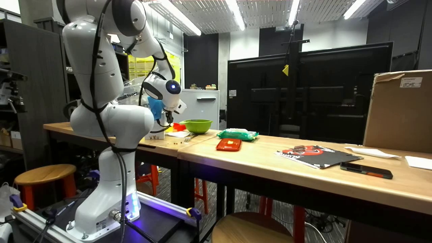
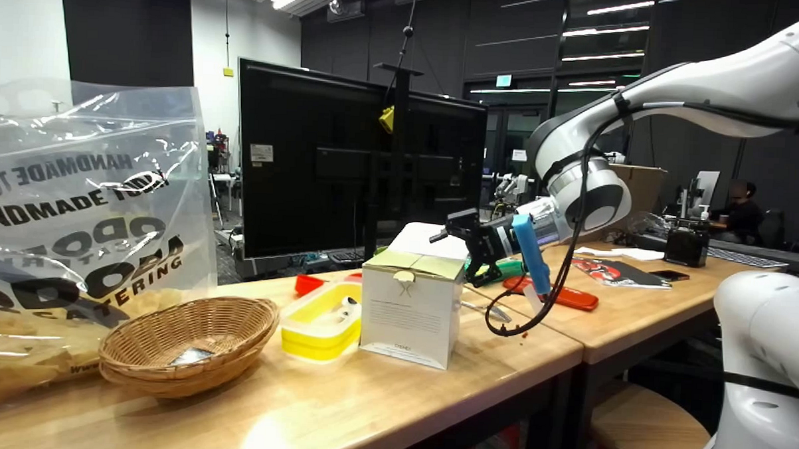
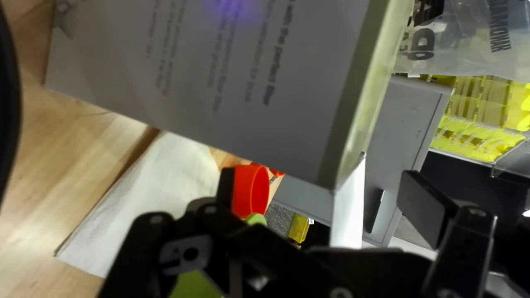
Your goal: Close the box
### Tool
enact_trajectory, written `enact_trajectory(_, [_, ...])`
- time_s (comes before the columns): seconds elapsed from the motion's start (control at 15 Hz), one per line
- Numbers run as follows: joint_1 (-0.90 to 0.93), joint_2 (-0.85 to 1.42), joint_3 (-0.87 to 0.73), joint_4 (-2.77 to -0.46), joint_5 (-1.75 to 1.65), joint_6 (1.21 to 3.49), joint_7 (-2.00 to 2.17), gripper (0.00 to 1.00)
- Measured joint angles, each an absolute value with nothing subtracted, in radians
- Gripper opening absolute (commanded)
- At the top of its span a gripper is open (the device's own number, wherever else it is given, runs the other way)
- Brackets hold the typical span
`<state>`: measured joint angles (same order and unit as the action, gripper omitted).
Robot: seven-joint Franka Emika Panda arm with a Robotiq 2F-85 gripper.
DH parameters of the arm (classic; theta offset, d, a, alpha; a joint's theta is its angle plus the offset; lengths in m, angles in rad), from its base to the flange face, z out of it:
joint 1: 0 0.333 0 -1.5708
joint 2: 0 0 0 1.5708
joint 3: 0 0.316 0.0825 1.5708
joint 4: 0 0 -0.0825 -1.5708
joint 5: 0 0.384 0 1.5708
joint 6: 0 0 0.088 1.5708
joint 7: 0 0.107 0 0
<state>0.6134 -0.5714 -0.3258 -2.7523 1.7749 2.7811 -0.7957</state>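
Box cropped in wrist view, flap partly behind hand

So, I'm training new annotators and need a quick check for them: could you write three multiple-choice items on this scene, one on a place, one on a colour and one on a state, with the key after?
1. In an exterior view, where does the yellow container appear relative to the white box and the wicker basket?
A. Inside the basket
B. Between the two
C. On top of the box

2. What colour is the bowl?
A. Blue
B. White
C. Green

3. How does the tool stand?
A. Open
B. Shut on nothing
C. Shut on the basket

Key:
1 B: the basket shows on its left, the box on its right.
2 C: its side is plainly green in an exterior view.
3 A: the wrist view shows the fingers wide apart.
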Motion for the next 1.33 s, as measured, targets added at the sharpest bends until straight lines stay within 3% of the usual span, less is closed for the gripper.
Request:
enact_trajectory(0.53, [0.615,-0.629,-0.217,-2.77,1.775,2.962,-0.796,1.0])
enact_trajectory(1.33, [0.58,-0.713,0.07,-2.774,1.698,3.238,-0.7,1.0])
